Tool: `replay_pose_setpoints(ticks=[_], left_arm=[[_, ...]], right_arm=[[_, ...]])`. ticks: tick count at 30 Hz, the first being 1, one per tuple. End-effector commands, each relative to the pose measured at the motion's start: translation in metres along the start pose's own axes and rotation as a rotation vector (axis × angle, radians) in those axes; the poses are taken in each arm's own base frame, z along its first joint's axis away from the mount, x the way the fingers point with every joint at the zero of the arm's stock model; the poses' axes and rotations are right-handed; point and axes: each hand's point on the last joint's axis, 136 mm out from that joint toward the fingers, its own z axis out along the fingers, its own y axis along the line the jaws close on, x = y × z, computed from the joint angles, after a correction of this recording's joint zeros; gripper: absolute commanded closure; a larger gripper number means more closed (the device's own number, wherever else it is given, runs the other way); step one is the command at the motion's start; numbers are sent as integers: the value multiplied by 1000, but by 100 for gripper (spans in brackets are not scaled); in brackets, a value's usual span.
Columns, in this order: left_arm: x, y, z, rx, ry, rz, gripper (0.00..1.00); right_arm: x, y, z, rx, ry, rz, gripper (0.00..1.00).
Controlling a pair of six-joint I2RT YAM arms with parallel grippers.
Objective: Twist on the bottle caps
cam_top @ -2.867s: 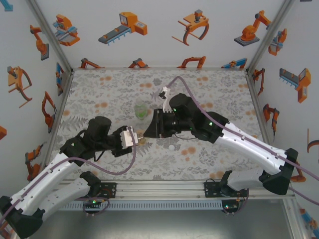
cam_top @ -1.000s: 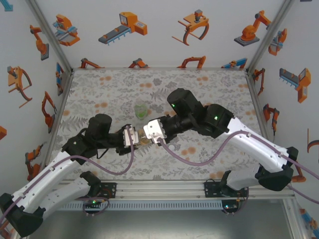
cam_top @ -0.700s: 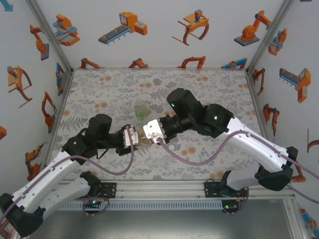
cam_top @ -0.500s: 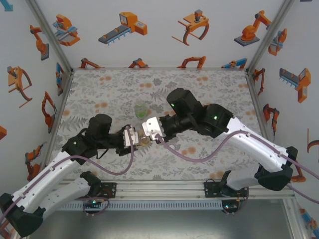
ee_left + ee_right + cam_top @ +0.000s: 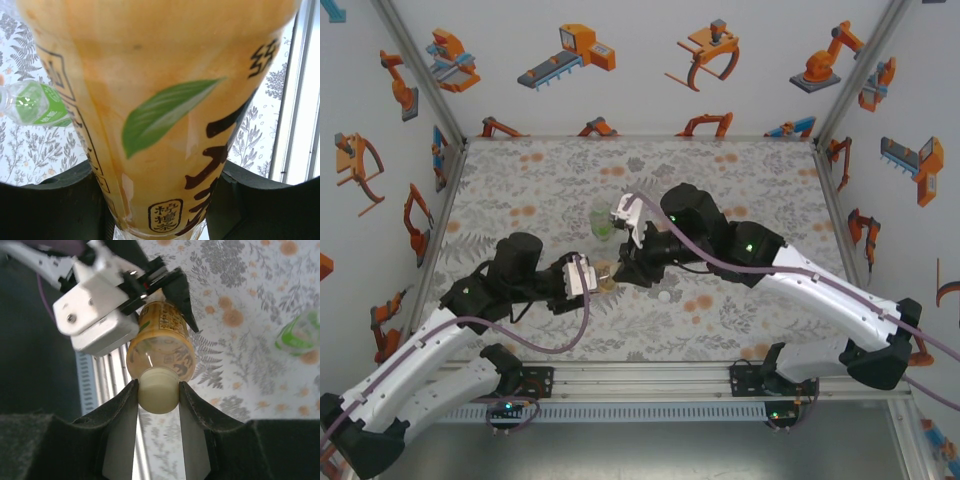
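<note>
Mid-table, left gripper [image 5: 159, 200]: clenched round the orange bottle [image 5: 161, 347].
Right gripper [image 5: 158, 389]: clamped on the cap [image 5: 158, 400], which sits at the bottle's mouth.
Bottle: clear orange-tinted plastic, label with a green leaf and dark characters.
Cap: pale yellow, smooth, round.
Nearby: green bottle [image 5: 604, 222] just beyond the grippers; white dot [image 5: 665, 296] beside the right arm, perhaps a loose cap.
Table [image 5: 750, 180]: floral cloth.

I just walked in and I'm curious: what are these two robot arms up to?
The left gripper holds a yellow-orange labelled bottle. The right gripper is clamped on the pale yellow cap seated at its neck, apparently screwing it on. A green-tinted bottle stands on the floral table behind them.
</note>
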Motion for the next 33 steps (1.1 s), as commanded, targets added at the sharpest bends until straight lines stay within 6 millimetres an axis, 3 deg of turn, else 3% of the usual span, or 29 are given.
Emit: replay_pose_setpoints(ticks=[1, 6, 10, 13, 23, 24, 27, 31, 33], left_arm=[[-19, 22, -8, -103, -55, 16, 100], [-19, 22, -8, -104, -55, 12, 100], [-18, 24, -8, -112, -51, 8, 100], [-18, 25, -8, -119, -51, 7, 100], [-18, 26, -9, -127, -52, 5, 100], [-19, 26, -10, -127, -54, 5, 100], [-18, 25, -9, -123, -53, 7, 100], [-18, 25, -8, -119, -53, 7, 100], [-18, 25, -8, -119, -53, 7, 100]], right_arm=[[2, -8, 6, 61, -2, 354, 100], [8, -32, 6, 199, -21, 641, 100], [15, -35, 14, 190, -8, 840, 100], [17, -33, 21, 166, -3, 879, 100], [1, -39, 3, 203, -99, 861, 100], [1, -39, 4, 199, -96, 862, 97], [2, -38, 8, 189, -84, 858, 73], [2, -37, 12, 174, -71, 852, 53], [3, -36, 15, 169, -57, 852, 49]])
